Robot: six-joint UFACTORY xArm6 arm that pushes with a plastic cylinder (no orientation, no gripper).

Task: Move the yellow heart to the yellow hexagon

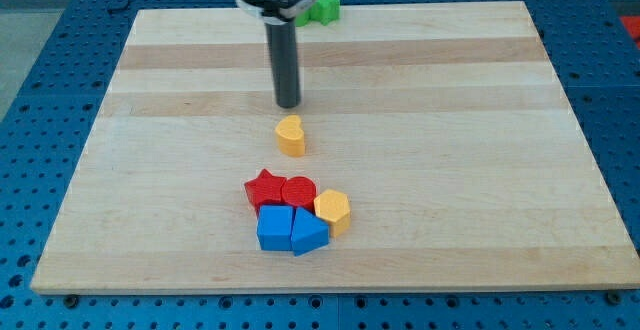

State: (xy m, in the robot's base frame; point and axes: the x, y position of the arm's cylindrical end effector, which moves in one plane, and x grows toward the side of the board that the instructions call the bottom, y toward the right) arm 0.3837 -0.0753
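Jaws do not exist on this arm: it ends in a plain dark rod, so nothing is clamped or held, and my tip [288, 104] rests on the wooden board [500, 170] just above the yellow heart [290, 136] as the view runs, close to it but with a sliver of board showing between them

As for progress, the heart stands alone near the middle of the board, apart from the yellow hexagon [332, 210], which sits lower and a little toward the view's right, at the right edge of a tight cluster. That cluster holds a red star [263, 189], a red round block [299, 191], a blue cube [274, 228] and a blue wedge-like block [309, 233]. A green block [322, 9] lies at the view's top edge, partly hidden by the arm

So the job looks begun in position only: my tip is behind the heart on the far side from the target, and the whole push down and slightly right remains, ideally skirting the red round block
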